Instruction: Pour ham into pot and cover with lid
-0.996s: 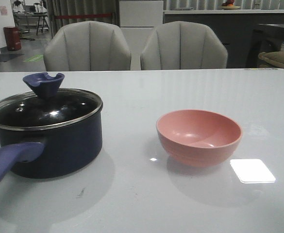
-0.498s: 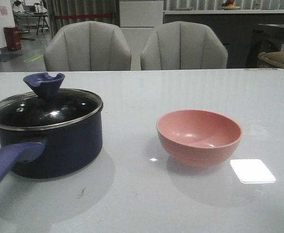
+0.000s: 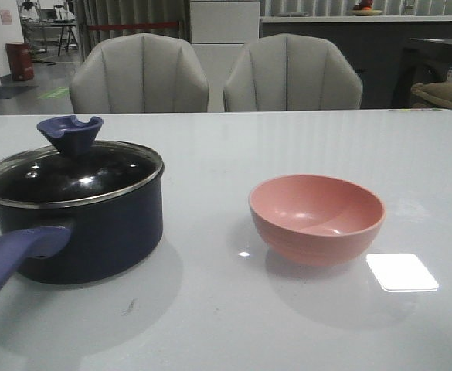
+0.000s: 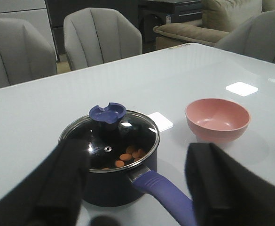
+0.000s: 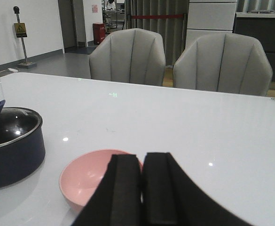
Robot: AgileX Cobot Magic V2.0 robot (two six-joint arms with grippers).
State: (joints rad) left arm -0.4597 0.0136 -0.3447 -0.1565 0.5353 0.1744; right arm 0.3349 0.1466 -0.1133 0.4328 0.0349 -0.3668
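Inside, sliced ham (image 4: 128,157) shows through the round glass lid (image 4: 110,141).

Neither arm showed in the front view. In the left wrist view, the left claw (image 4: 136,188) had its two dark fingers (image 4: 62,188) spread wide apart, nothing btwn them. In the right wrist view, the right claw (image 5: 142,197) had its black fingers (image 5: 123,193) pressed together, empty, raised above the surface.
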